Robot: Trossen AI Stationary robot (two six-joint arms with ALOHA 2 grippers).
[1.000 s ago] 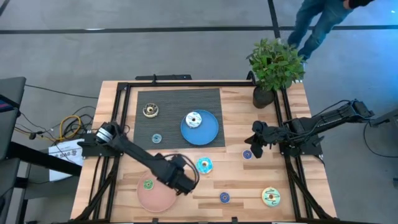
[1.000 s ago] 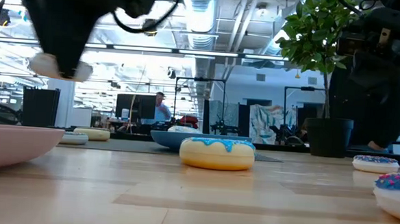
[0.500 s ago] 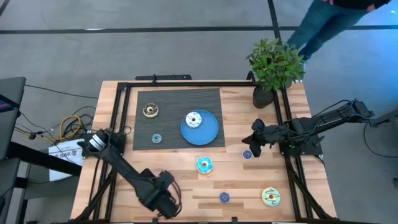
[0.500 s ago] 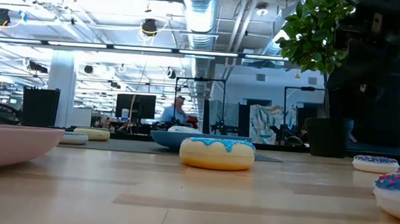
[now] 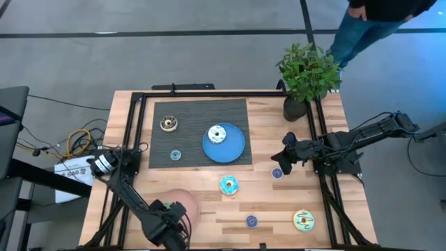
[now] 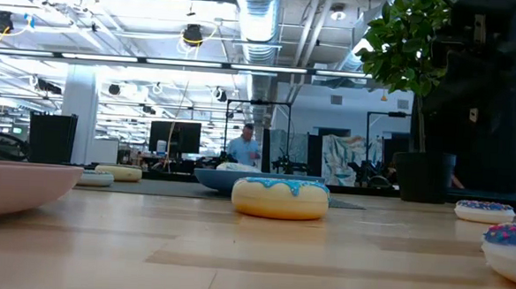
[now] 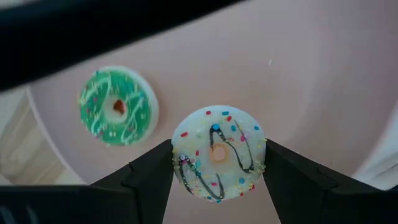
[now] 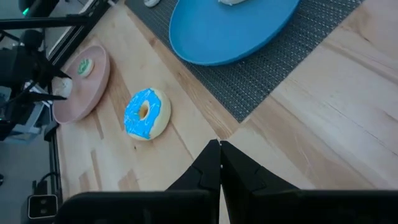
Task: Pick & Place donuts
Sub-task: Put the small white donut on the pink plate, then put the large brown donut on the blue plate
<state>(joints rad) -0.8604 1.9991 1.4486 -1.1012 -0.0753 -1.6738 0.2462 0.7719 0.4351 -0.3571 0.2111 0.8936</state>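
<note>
My left gripper [image 5: 167, 230] is at the near edge of the pink plate [image 5: 182, 204], shut on a tiny cream sprinkled donut [image 7: 217, 155]. A tiny green donut [image 7: 118, 106] lies flat on the pink plate [image 7: 298, 74]. My right gripper [image 5: 281, 159] waits shut above the table's right side, close to a tiny blue donut [image 5: 277, 173]. The white donut [image 5: 217, 134] lies on the blue plate [image 5: 233, 150]. The large teal donut [image 5: 228, 185], brown-cream donut [image 5: 168, 123], tiny teal donut [image 5: 175, 155], yellow-green donut [image 5: 304, 220] and another tiny blue donut [image 5: 251, 221] lie flat on the table. My left gripper pinches the cream donut by its outer rim [image 7: 180, 155], one finger [image 7: 152, 177] on each side of the ring. The fingers come from above, pointing down. The donut lies level over the pink plate; whether it touches the plate I cannot tell.
A grey mat [image 5: 188, 111] lies under the blue plate on the far left. A potted plant [image 5: 306, 73] stands at the far right corner. A black frame [image 5: 136, 132] runs along the table's sides. A person [image 5: 369, 21] is on the floor beyond the far edge.
My left gripper has moved from over the pink plate's right side toward the table's near edge and left, carrying the cream donut, and has left the low view. The person beyond the table has walked on.
</note>
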